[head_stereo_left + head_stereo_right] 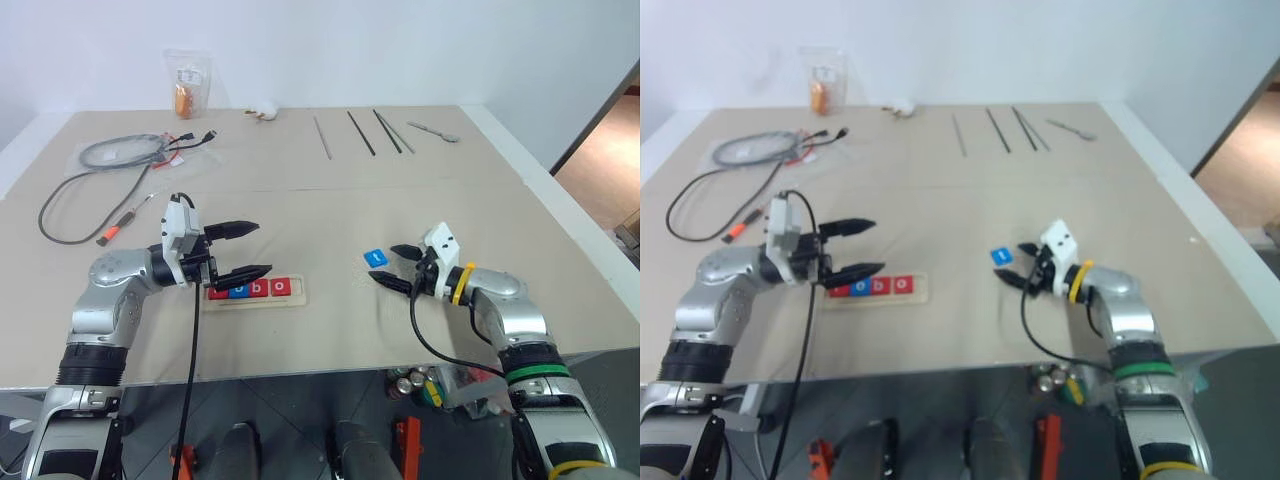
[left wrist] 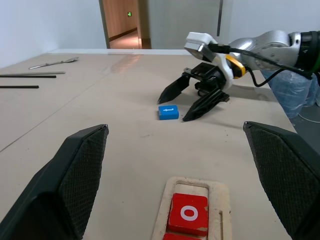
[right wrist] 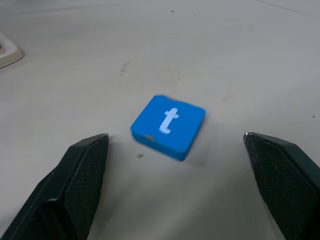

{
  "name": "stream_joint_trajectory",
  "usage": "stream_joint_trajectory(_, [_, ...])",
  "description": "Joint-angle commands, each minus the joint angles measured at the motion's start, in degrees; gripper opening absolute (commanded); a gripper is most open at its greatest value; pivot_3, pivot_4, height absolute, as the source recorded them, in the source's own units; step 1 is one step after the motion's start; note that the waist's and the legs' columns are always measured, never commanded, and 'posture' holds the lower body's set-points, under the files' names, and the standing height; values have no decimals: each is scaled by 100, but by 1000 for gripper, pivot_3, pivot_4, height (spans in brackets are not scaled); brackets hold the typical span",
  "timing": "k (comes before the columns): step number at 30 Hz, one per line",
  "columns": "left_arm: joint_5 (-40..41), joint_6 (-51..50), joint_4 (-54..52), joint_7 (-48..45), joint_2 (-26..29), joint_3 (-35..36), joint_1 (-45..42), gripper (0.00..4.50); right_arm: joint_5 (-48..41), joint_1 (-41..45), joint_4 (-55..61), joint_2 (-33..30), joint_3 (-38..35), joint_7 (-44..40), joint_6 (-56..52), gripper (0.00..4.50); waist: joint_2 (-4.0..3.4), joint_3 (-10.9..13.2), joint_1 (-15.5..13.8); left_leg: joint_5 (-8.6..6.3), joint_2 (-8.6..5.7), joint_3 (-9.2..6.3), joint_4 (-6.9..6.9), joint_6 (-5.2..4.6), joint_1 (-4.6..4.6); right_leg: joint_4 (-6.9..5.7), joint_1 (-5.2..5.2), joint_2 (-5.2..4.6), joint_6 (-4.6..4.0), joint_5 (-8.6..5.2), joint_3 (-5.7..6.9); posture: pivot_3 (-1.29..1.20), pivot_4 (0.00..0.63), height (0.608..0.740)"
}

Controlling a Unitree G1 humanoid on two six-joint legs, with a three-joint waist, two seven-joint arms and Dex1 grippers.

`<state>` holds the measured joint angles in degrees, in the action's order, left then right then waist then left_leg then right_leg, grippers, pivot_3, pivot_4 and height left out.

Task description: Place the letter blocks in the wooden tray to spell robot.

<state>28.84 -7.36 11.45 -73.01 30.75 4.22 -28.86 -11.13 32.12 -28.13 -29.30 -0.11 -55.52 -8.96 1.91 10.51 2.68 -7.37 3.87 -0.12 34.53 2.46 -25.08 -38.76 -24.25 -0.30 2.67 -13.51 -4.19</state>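
Observation:
The wooden tray (image 1: 299, 291) lies on the table near its front edge, left of centre. Three letter blocks sit in it in a row: a blue one (image 1: 238, 291), then a red b (image 1: 258, 289) and a red o (image 2: 188, 214) at the right. Another red block at the tray's left end is mostly hidden by my left gripper (image 1: 243, 250), which hovers open over that end, pointing right. A blue t block (image 3: 169, 126) lies flat on the table right of centre. My right gripper (image 1: 386, 265) is open just beside it, its fingers spread on either side without touching it.
A grey cable (image 1: 118, 152) and an orange-handled screwdriver (image 1: 120, 225) lie at the far left. A clear bag (image 1: 187, 84), several thin rods (image 1: 352, 131) and a spoon (image 1: 432, 130) are along the back. The table's front edge runs just below both arms.

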Motion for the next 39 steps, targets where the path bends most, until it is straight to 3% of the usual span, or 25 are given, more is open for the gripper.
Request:
stream_joint_trajectory(1, [-3,100,-4,-27,7,41,-134,4500,-7,-588,864,17,-101,464,-331,4208,1,0,0,0,0,0,-1,0,0,0,0,0,0,-1,0,0,150,740])
stream_joint_trajectory(11, [-32,128,114,-58,-80,-21,-230,4500,8,-667,1417,297,-112,1244,-586,4208,1,-1,10,0,0,-1,1,0,2,-1,-4,0,-10,5,0,0,150,740])
stream_joint_trajectory(18, [-35,168,190,-94,-120,-53,-236,4500,-80,-686,1654,361,-61,1356,-779,4208,1,0,9,0,0,-1,-1,0,-1,1,-5,0,-7,2,0,0,150,740])
stream_joint_trajectory(22, [-39,197,231,-99,-149,-66,-271,4500,-75,-646,1648,368,-35,1362,-803,3197,1,-1,8,0,0,-1,-2,0,0,1,-6,1,-7,2,0,0,150,740])
stream_joint_trajectory(28, [-67,229,244,-104,-180,-51,-246,4500,-158,-523,1597,430,-94,1384,-829,1169,1,0,8,0,0,-1,-2,0,-2,2,-6,1,-7,2,-1,0,150,740])
stream_joint_trajectory(36, [-85,234,230,-71,-194,-20,-209,4500,-127,-398,1599,470,-50,1423,-855,1164,0,0,8,0,0,-1,-5,0,-5,3,-9,1,-5,0,-1,0,150,740])
stream_joint_trajectory(39, [-84,241,245,-59,-167,16,-194,4500,-328,-434,2106,493,-3,1297,-1101,1164,0,0,7,0,0,-1,-7,0,-5,3,-9,1,-5,0,-1,0,150,740])
